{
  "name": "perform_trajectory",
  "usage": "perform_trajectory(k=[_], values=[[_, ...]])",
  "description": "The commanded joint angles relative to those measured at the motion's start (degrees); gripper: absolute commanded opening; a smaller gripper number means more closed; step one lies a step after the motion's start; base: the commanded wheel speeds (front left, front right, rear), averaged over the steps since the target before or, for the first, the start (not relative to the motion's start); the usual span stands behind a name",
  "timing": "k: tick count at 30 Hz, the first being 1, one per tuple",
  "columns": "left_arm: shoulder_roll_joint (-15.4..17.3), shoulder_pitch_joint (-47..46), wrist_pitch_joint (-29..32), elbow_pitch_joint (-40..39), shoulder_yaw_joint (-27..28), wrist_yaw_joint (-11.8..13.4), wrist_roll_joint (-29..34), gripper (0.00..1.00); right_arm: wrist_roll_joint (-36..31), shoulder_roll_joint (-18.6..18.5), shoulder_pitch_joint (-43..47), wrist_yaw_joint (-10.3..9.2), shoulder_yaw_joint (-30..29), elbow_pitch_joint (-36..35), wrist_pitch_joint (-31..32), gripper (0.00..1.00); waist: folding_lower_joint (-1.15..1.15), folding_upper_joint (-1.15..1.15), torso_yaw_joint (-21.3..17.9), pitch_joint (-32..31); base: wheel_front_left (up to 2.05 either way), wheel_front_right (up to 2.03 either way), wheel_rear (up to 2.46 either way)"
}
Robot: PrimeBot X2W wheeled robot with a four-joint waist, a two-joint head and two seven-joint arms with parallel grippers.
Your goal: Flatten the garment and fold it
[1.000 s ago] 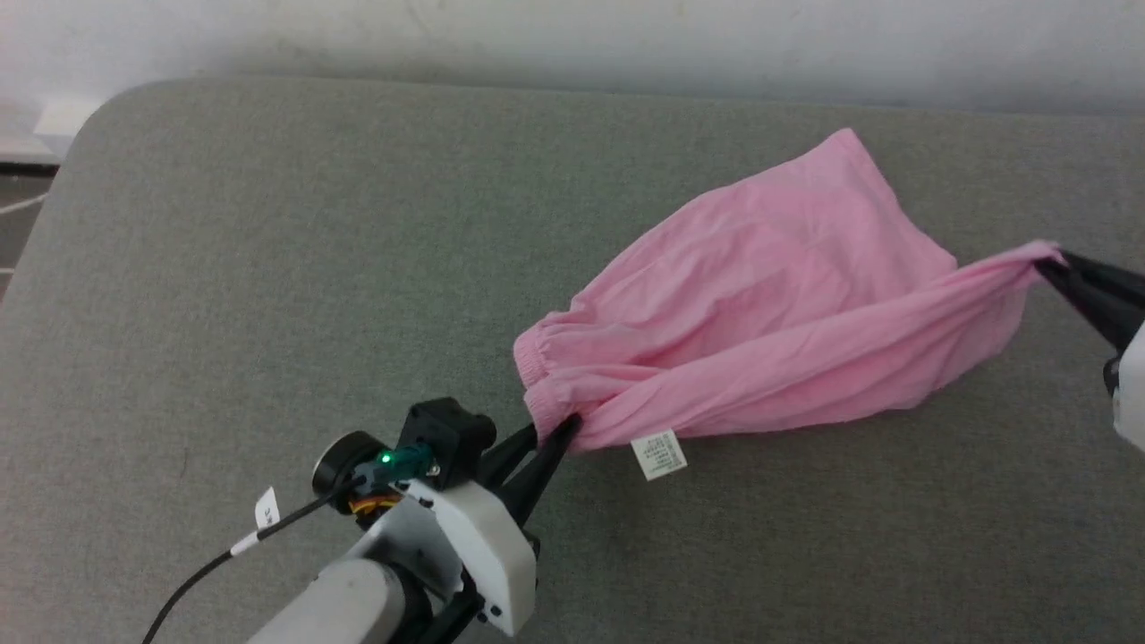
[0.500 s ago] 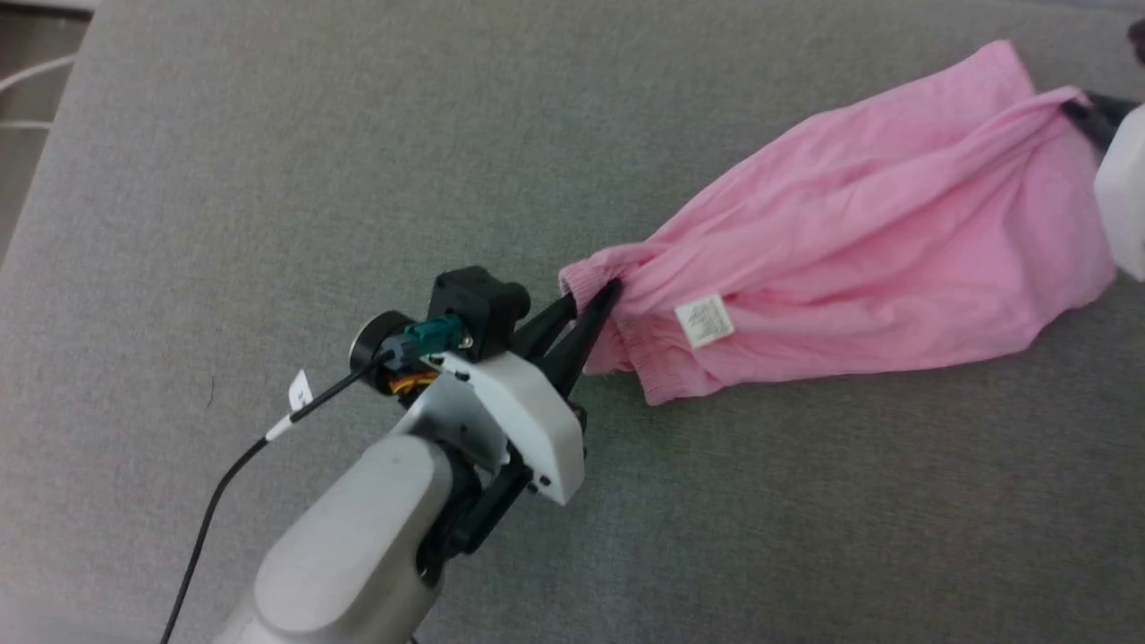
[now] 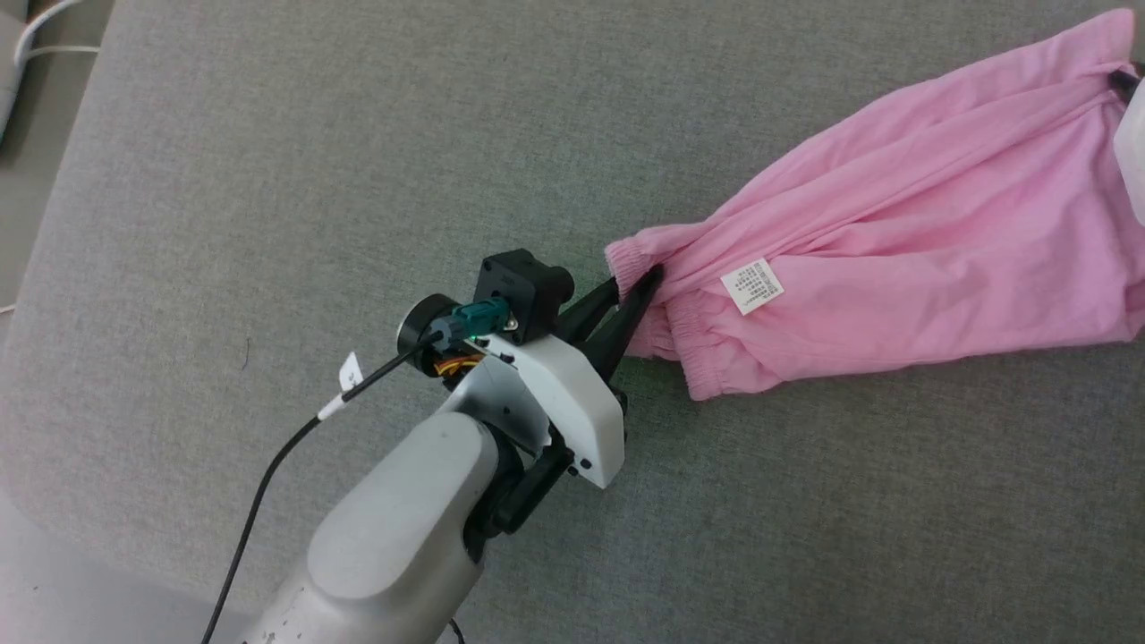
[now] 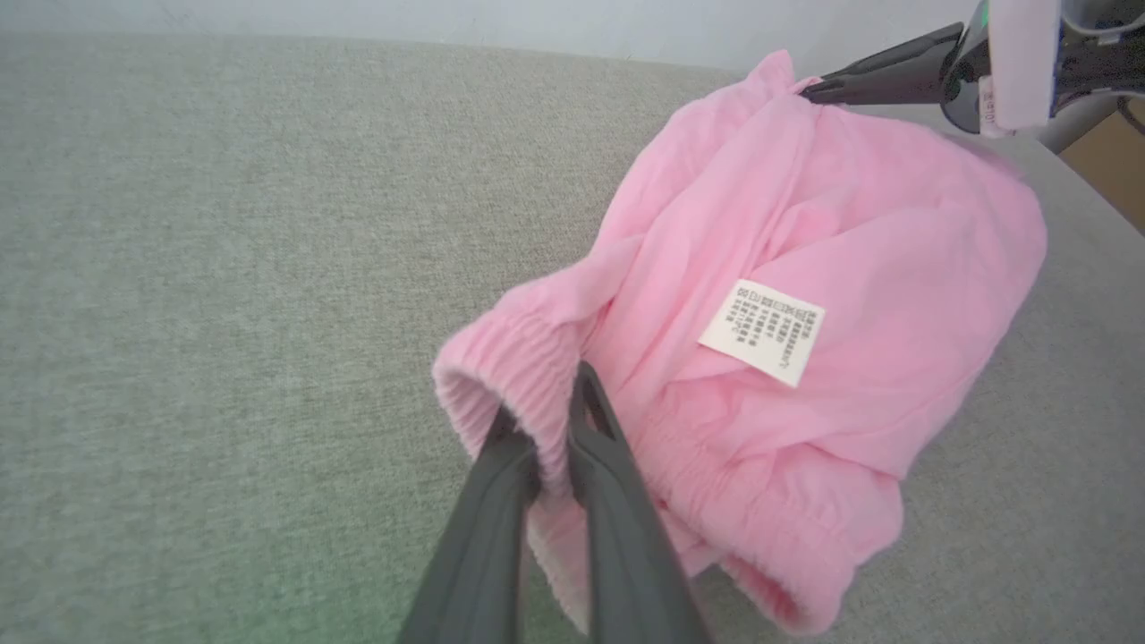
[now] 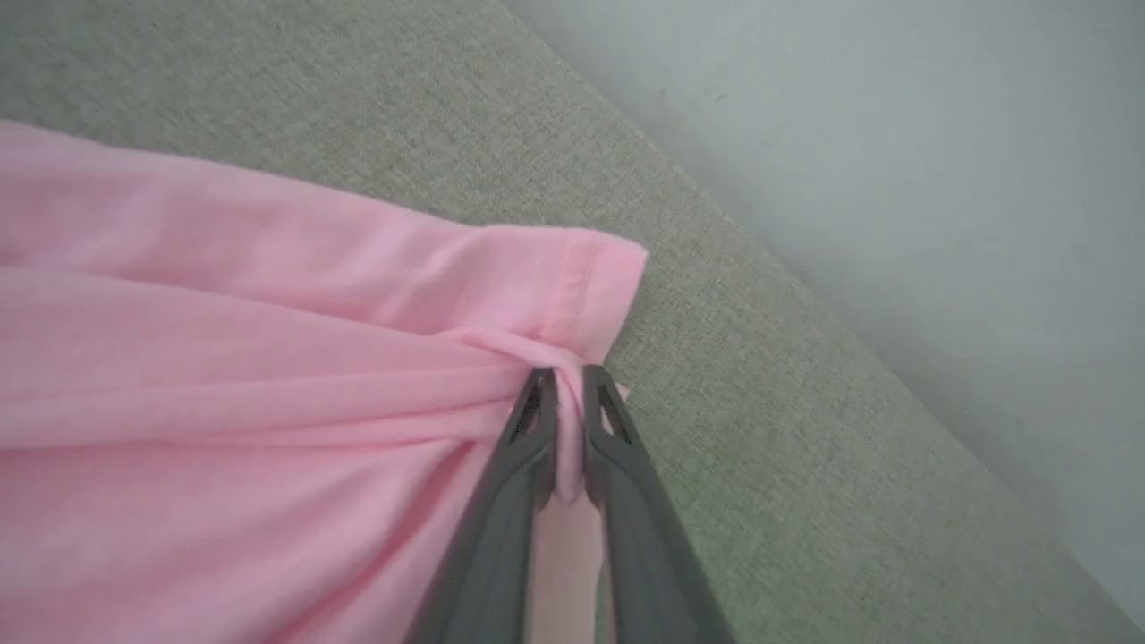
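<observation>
Left gripper (image 4: 546, 420) narrowly closed, clamping waistband (image 4: 501, 358) of garment (image 3: 894, 241), right gripper (image 5: 568, 380) pinching leg hem (image 5: 581, 268) far right, fabric taut between.

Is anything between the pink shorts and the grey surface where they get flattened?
Nothing visible. The left gripper pinches the waistband, the right gripper a leg hem, and the grey surface around the shorts shows no obstacle.

Left arm (image 3: 402, 537) stretched forward, left gripper (image 3: 646, 279) pinching garment (image 3: 894, 241), right gripper (image 5: 569, 377) pinching its far end
</observation>
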Motion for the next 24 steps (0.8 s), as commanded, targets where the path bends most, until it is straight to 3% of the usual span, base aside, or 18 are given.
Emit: perform_trajectory(k=[1,2,12,24], values=[[-0.1,-0.5,-0.5,0.9,-0.2,-0.2,-0.1,0.34,0.5,0.5,-0.8,-0.12,0.0,1.3,-1.9,1.0,-0.01,0.0,-0.2,-0.7,0.0,0.0,0.0],[-0.1,-0.4,-0.9,1.3,-0.2,-0.2,-0.1,1.0,0.7,1.0,-0.9,-0.12,0.2,2.0,-3.2,1.0,-0.01,0.0,-0.4,-1.1,0.0,0.0,0.0],[1.5,2.7,-7.4,1.2,2.8,0.8,-0.9,1.0,4.7,3.8,1.0,-0.12,3.5,5.0,-15.4,1.0,-0.01,0.0,-3.6,-9.8,0.0,0.0,0.0],[5.4,10.6,-16.8,-1.2,8.5,8.6,1.4,1.0,6.9,5.4,9.2,-0.12,-0.7,4.3,-34.0,1.0,-0.01,0.0,-7.9,-19.5,0.0,0.0,0.0]])
